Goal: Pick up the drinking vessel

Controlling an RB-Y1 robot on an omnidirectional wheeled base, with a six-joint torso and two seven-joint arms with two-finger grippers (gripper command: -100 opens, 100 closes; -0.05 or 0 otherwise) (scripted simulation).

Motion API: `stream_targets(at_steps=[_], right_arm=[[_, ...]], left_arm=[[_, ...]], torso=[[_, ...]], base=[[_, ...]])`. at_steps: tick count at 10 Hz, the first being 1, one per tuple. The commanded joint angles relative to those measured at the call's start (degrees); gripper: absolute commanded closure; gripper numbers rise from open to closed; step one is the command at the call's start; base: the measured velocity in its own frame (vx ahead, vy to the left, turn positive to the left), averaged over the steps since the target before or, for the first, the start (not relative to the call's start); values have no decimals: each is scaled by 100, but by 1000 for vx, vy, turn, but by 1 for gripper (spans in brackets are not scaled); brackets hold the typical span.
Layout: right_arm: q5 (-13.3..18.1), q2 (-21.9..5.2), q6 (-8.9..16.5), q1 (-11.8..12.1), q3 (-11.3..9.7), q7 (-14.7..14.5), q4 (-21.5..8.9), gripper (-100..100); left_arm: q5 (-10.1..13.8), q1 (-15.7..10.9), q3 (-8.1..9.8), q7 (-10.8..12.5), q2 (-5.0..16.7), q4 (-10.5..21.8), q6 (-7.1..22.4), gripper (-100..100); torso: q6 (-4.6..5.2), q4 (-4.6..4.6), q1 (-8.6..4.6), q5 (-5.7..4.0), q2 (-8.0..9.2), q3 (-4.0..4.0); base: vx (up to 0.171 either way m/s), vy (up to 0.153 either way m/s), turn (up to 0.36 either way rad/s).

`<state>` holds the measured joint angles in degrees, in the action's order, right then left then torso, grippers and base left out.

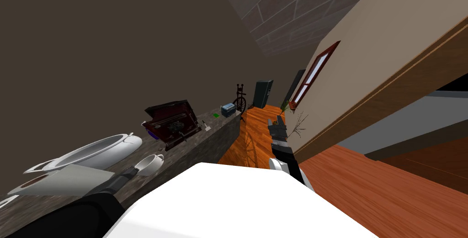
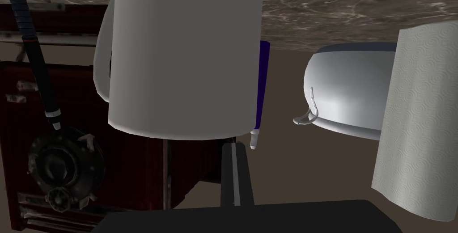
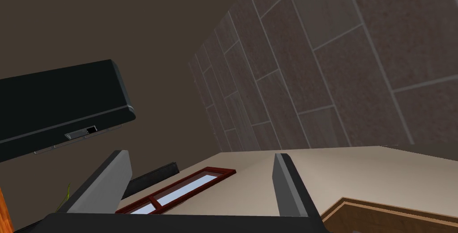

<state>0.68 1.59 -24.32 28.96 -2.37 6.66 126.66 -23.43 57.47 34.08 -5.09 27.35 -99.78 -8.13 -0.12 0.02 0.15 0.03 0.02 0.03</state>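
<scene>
Left gripper (image 2: 233,147): fingers are seen pressed together with nothing clamped between them, tips just at the rim of the white mug (image 2: 185,56); contact cannot be told. The mug is stood upright on the marbled counter (image 2: 358,11), its handle turned toward a dark red chest with its lid open, where a black pen (image 2: 38,65) is seen. A white handled bowl (image 2: 349,87) and a paper towel roll (image 2: 416,123) are set on the mug's other side. Right gripper (image 1: 277,123) is held well apart from the counter, fingers spread wide, empty.
</scene>
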Motion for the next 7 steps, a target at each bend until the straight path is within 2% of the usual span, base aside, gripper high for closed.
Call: stream_targets(at_steps=[1,2,3,4,7], right_arm=[[0,0,0,0,0,0,0,0],[0,0,0,0,0,0,0,0],[0,0,0,0,0,0,0,0],[0,0,0,0,0,0,0,0],[0,0,0,-1,0,0,0,0]], left_arm=[[0,0,0,0,0,0,0,100],[0,0,0,0,0,0,0,100],[0,0,0,0,0,0,0,0],[-19,231,55,99,67,-126,-48,-100],[-12,571,83,257,135,-246,-114,-100]], torso=[[0,0,0,0,0,0],[0,0,0,0,0,0],[0,0,0,0,0,0],[0,0,0,0,0,0],[-1,6,-3,-1,28,16]], base=[[0,0,0],[0,0,0],[0,0,0],[-51,-10,-213],[-71,-5,-132]])
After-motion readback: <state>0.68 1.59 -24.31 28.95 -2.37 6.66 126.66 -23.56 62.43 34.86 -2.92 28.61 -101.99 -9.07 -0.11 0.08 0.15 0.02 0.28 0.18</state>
